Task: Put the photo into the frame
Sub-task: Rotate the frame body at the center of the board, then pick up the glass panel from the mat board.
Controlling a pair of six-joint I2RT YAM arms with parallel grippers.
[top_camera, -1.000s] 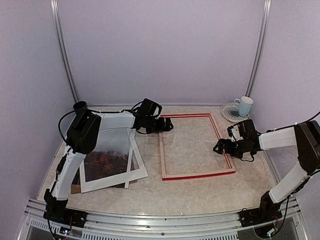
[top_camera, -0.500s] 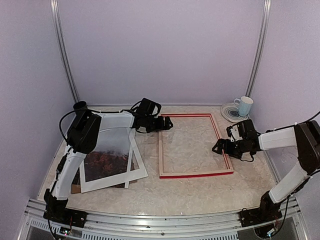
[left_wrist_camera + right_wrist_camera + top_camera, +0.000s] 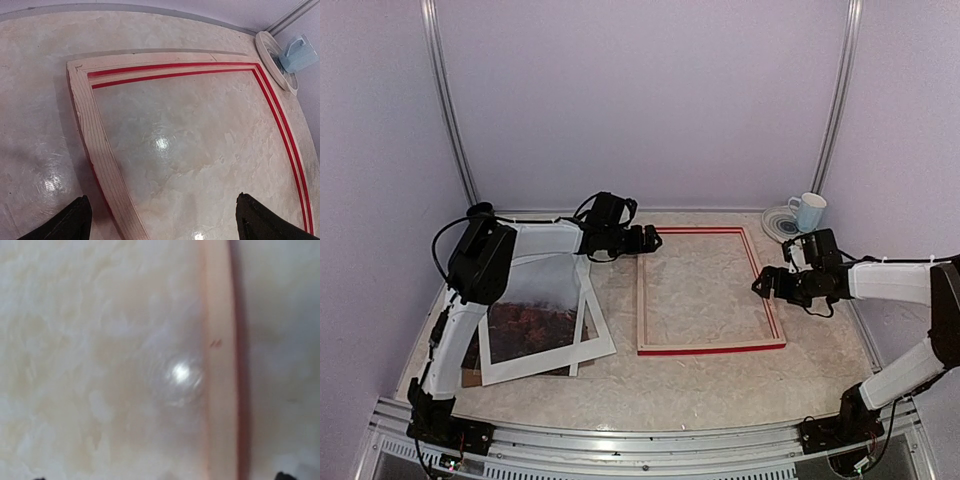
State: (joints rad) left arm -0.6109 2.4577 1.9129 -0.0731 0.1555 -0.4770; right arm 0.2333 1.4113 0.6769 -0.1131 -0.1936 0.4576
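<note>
Top external — frame [image 3: 710,349] flat between both jaws.

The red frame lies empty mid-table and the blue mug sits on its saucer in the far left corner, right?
Not quite: the mug on its saucer sits in the far right corner, as the top external view shows. The frame does lie empty mid-table.

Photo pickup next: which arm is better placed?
Likely left. The photo lies under the white mat beside the left arm. The open left gripper is at the frame's far-left corner; the open right gripper sits across the frame, farther away.
</note>
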